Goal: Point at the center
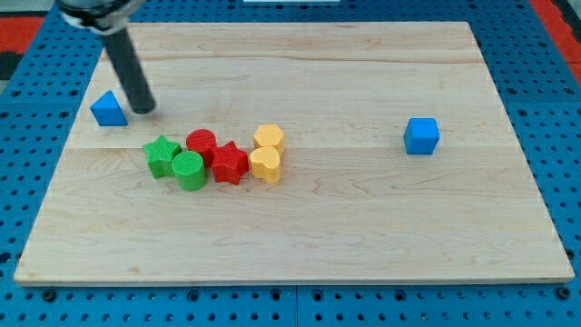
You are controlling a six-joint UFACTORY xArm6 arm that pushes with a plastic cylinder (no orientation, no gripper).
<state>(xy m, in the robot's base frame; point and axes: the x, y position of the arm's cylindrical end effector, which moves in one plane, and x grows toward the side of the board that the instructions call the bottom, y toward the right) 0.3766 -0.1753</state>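
- A pale wooden counter (381, 227) is lying on a blue pegboard surface (27, 118), seen from above and slightly from the front.
- A straight dark rod is slanting down from the view's top left, and my tip (145, 111) is resting on the wood near the counter's left edge.
- There is no hand on this arm, so nothing is opening, closing or holding anything; the rod is only pointing and pushing.
- A small blue triangular block (108, 109) is sitting just beside my tip, on its left; whether they are touching cannot be told.
- Below and to the right of my tip, 6 blocks are clustering together: a green star-shaped block (161, 155), a green cylinder (189, 170), a red cylinder (201, 143), a red star-shaped block (229, 163), and 2 yellow blocks, one (269, 138) behind the other (265, 164), of rounded shape.
- A blue cube (421, 135) is standing alone, well apart, toward the view's right.
- The task's target, the counter's centre (295, 141), is bare wood just right of the yellow pair, far from my tip.
- Judging by this, the centre is needing no grasp; the wood looks hard and smooth, so the tip should be sliding easily.
- The blocks look light and easily nudged, so a path above the cluster seems safest.
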